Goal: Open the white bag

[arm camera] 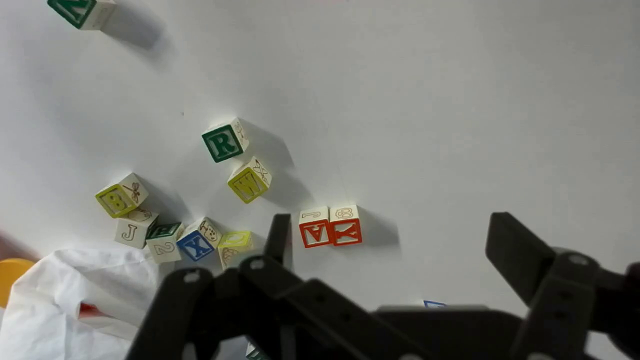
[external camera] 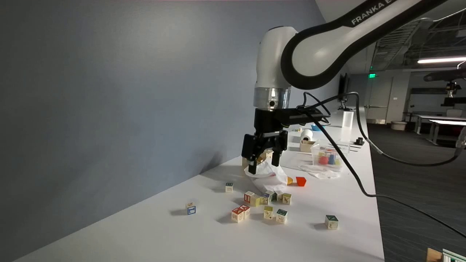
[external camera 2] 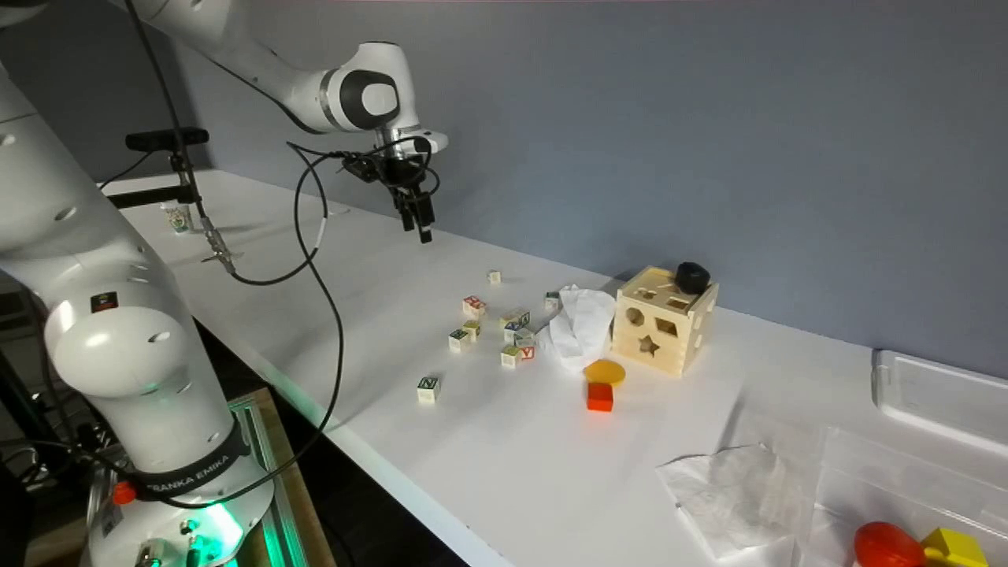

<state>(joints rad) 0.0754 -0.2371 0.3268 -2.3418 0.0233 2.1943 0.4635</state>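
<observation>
A crumpled white bag [external camera: 268, 179] lies on the white table beside a cluster of letter blocks, and it shows in an exterior view [external camera 2: 581, 324] next to a wooden box. In the wrist view the bag [arm camera: 55, 305] is at the lower left, with something red showing through a fold. My gripper [arm camera: 392, 220] is open and empty, high above the table. In an exterior view the gripper [external camera 2: 417, 228] hangs well to the wall side and away from the bag. In an exterior view the gripper [external camera: 264, 167] overlaps the bag only in line of sight.
Several letter blocks [arm camera: 330, 232] lie scattered below the gripper. A wooden shape box [external camera 2: 661, 323] with a black piece on top, an orange disc [external camera 2: 605, 371] and a red block [external camera 2: 600, 397] sit near the bag. Another flat white bag [external camera 2: 728, 492] lies beside a clear bin [external camera 2: 882, 480].
</observation>
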